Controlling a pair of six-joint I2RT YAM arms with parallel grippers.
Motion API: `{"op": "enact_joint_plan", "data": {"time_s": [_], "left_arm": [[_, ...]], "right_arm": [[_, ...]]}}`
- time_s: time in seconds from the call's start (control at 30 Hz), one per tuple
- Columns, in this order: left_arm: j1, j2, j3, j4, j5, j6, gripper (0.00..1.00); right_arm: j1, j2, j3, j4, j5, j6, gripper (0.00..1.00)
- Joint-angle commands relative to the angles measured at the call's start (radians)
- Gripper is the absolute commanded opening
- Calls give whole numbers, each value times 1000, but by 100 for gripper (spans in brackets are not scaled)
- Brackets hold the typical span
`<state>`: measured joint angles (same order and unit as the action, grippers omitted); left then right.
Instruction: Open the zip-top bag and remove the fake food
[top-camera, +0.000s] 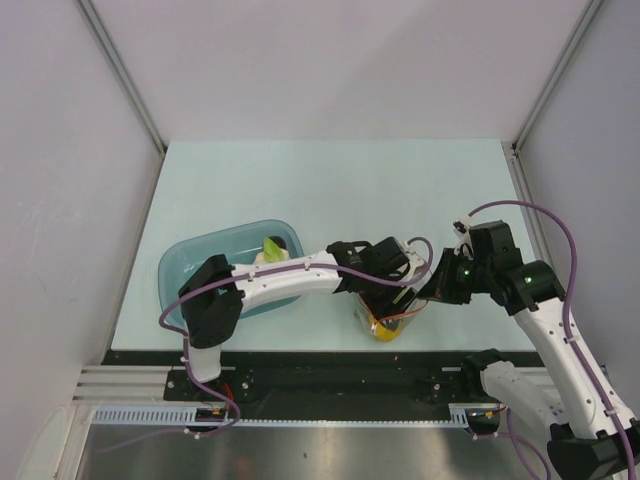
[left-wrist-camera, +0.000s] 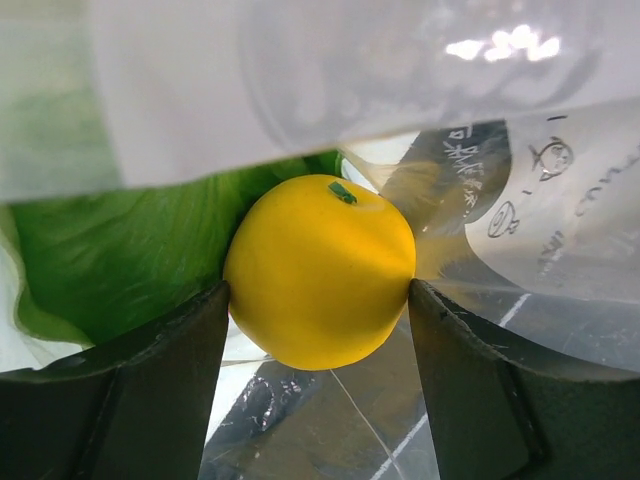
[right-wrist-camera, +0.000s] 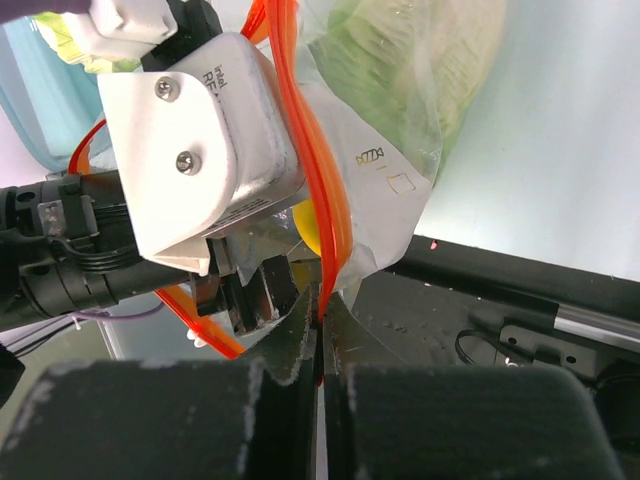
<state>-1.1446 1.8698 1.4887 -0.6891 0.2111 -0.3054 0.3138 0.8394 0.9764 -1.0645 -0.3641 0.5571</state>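
The clear zip-top bag (top-camera: 398, 312) hangs near the table's front edge, between my two grippers. My right gripper (right-wrist-camera: 320, 315) is shut on its red-orange zip strip (right-wrist-camera: 322, 200) and holds that edge up. My left gripper (left-wrist-camera: 318, 300) reaches inside the bag, and its fingers (left-wrist-camera: 190, 350) press both sides of the round yellow fruit (left-wrist-camera: 320, 265). Green lettuce (left-wrist-camera: 110, 260) lies beside the fruit in the bag and also shows in the right wrist view (right-wrist-camera: 400, 60). In the top view the left gripper (top-camera: 385, 290) and the right gripper (top-camera: 428, 288) meet at the bag, with the fruit (top-camera: 384, 330) at its bottom.
A teal tray (top-camera: 172, 280) stands at the left, under the left arm, with a white and green toy piece (top-camera: 272, 248) in it. The black front rail (top-camera: 330, 370) runs just below the bag. Grey walls close in both sides.
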Motion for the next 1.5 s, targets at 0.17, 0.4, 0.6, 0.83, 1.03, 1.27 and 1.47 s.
{"op": "enact_joint_plan", "data": {"time_s": [0.17,0.4,0.6,0.83,1.03,1.27,1.47], "left_arm": [[-23,28,-67,-21,-52,45,78],[-23,54,-113,72,-64,34,80],[-24,5,-127,102,-82,52,43],[-23,-72,-38,36,-124,84,0],[-23,-147,39,-9,-124,68,0],[-23,-207,145,-56,-124,69,0],[-14,-276,179,-20,-112,35,0]], "right_arm": [[-4,-39,-5,54,2,29,0],[-2,-40,-33,69,-12,49,0],[-2,-62,-61,63,17,49,0],[-2,-69,-67,55,31,32,0],[-5,-57,-77,51,76,-3,0],[-5,-42,-85,55,93,-37,0],[-7,-46,-79,38,96,-60,0]]}}
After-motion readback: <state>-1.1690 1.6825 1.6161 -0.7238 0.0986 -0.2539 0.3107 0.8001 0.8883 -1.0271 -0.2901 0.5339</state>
